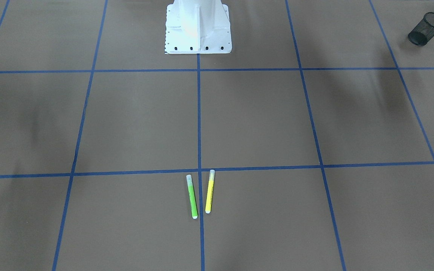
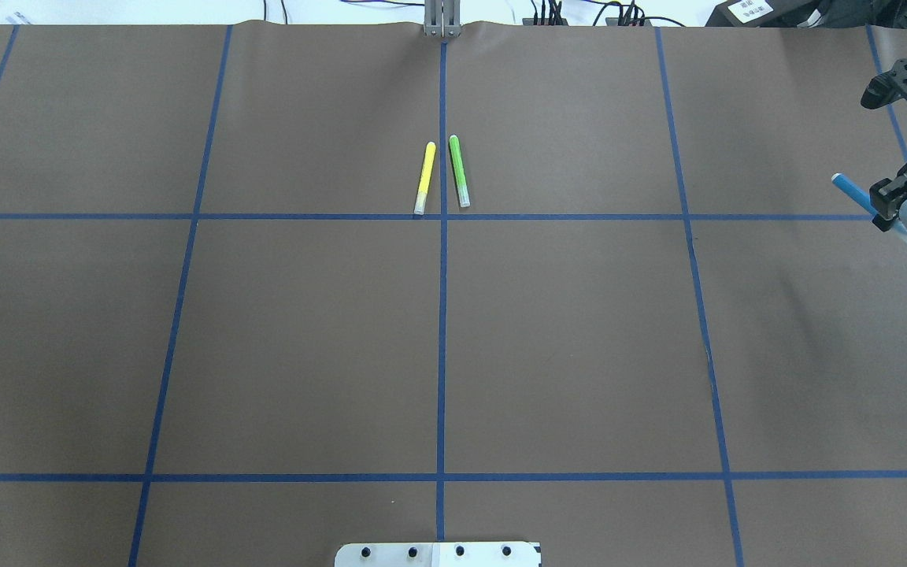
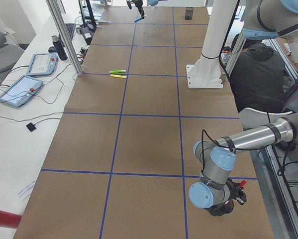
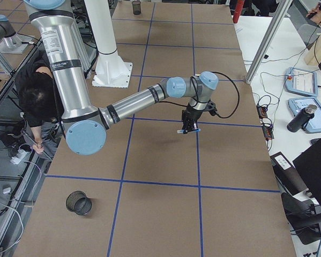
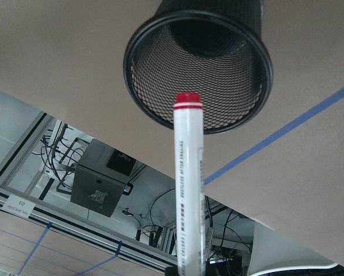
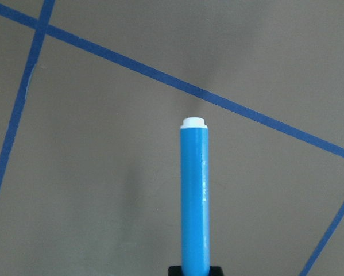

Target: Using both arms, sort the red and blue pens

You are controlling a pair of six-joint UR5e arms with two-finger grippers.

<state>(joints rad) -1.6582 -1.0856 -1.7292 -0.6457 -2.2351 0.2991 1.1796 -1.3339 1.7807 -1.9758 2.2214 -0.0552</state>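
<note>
Brown paper covers the table (image 2: pixel 304 346), marked off in squares by blue tape lines (image 2: pixel 442 346). We find the right gripper (image 2: pixel 883 206) clamped on the blue marker (image 2: pixel 849 189), held clear of the surface near the table's right end, white end pointing sideways. We find the left gripper (image 3: pixel 237 190) closed on the red-ended white marker (image 5: pixel 188 190), which hangs just over the mouth of a black mesh cup (image 5: pixel 197 63) at the left end. A green marker (image 2: pixel 459 171) and a yellow marker (image 2: pixel 424 179) lie apart, one on each side of the centre line.
</note>
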